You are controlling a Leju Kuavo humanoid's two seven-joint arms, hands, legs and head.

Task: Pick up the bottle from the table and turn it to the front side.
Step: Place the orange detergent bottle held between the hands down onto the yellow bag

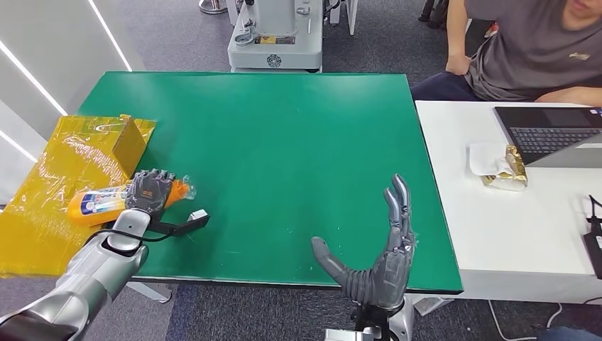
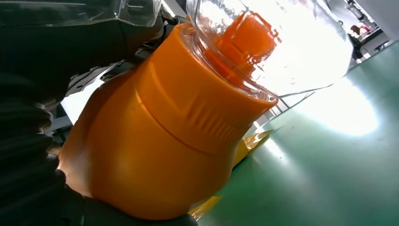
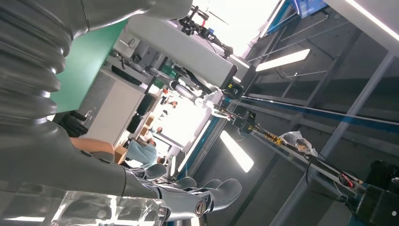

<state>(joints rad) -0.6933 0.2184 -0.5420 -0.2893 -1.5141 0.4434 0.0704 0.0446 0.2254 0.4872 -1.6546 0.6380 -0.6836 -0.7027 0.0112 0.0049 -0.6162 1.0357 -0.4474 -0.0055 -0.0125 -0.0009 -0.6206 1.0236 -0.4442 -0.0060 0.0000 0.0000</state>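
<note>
An orange bottle with a white and blue label lies on its side at the left edge of the green table. My left hand wraps around its neck end and grips it. Close up in the left wrist view, the orange bottle with its ribbed collar and clear cap sits just above the green surface. My right hand hovers over the front edge of the table, fingers spread and upright, holding nothing. The right hand's fingers show in the right wrist view.
A yellow plastic sheet with a cardboard box lies under the bottle's base at the left. A white desk with a laptop and a wrapped packet stands to the right, where a person sits.
</note>
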